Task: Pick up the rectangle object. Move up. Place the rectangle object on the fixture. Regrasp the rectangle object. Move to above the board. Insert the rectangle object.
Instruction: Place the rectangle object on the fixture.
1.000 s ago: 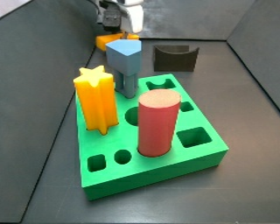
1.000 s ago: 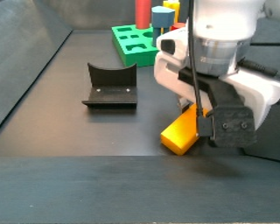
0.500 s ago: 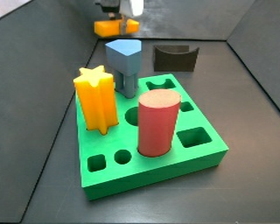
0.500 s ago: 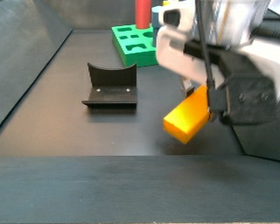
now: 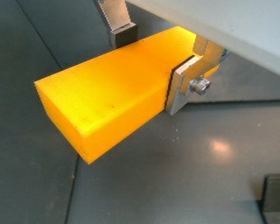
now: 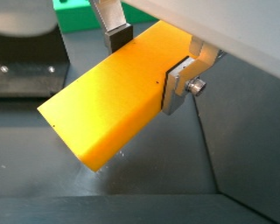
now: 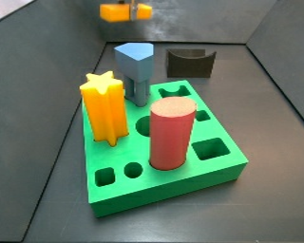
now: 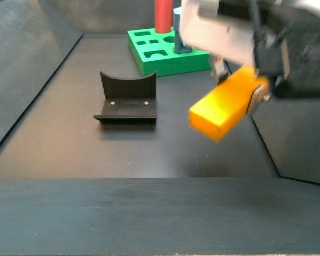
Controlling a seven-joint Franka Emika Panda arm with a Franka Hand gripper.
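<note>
The gripper (image 5: 154,52) is closed on the rectangle object (image 5: 113,96), with the fingers (image 5: 184,79) clamped on its two opposite long faces. Both wrist views show the flat silver plates with dark pads pressed against the orange-yellow block (image 6: 113,101), one finger (image 6: 111,31) on the far face and one with a visible screw on the near face. The block sticks out past the fingers and is held about level. Nothing touches its free square end.

In a side view the rectangle object (image 8: 226,103) hangs in the air above the dark floor (image 8: 123,155), off the surface, about level, with the gripper (image 8: 256,85) around its middle; the arm body there is blurred. In a side view the block (image 7: 121,12) appears small and blurred at the far end of the enclosure, well above the floor, behind the board (image 7: 155,152).

The fixture (image 8: 125,98) sits on the floor, apart from the block, with its curved notch empty. In a side view the fixture (image 7: 190,63) stands beyond the board's far corner.

The board (image 8: 156,55) is green and lies flat. It holds a red cylinder (image 7: 171,133), an orange-yellow star post (image 7: 104,107) and a grey-blue peg (image 7: 136,71), all upright. Several holes in its top are open, including a rectangular one (image 7: 211,149) near the red cylinder.
</note>
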